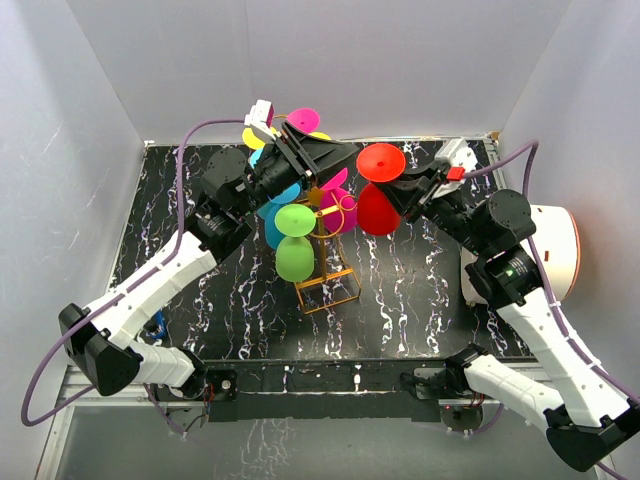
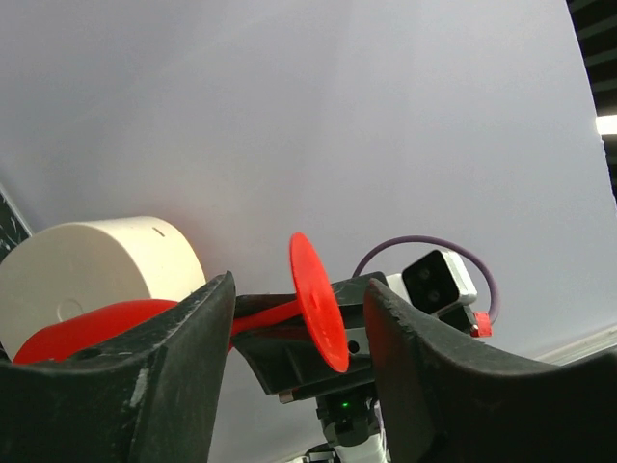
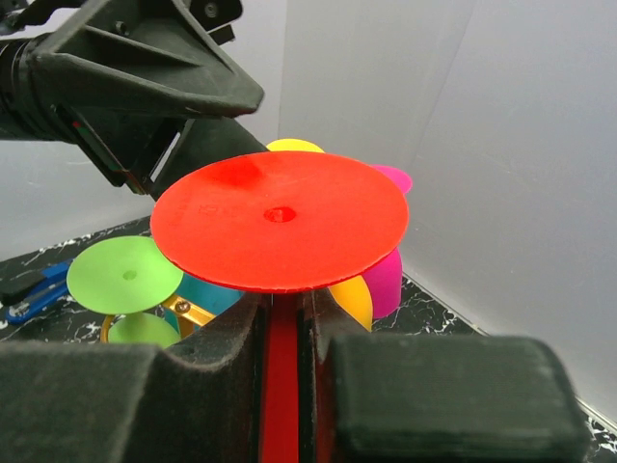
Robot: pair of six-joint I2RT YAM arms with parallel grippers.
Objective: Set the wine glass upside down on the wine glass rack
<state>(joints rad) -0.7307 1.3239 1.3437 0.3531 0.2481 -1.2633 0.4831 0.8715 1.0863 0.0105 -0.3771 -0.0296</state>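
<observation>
The black marbled worktop [image 1: 420, 300] carried the golden wine glass rack [image 1: 327, 285], hung with other coloured glasses [image 1: 295, 240]. The left tool [image 1: 340, 155] hovered above the rack, its fingers spread and empty. The right tool [image 3: 284, 333] was clamped on the stem of the red wine glass [image 3: 280, 231], which was held in the air just right of the rack, seemingly not touching it.

The wine glass [image 1: 376, 212] was red, the wine glass rack [image 1: 326, 262] golden-orange. Beneath the rack, the table [image 1: 420, 310] was black, veined white.
</observation>
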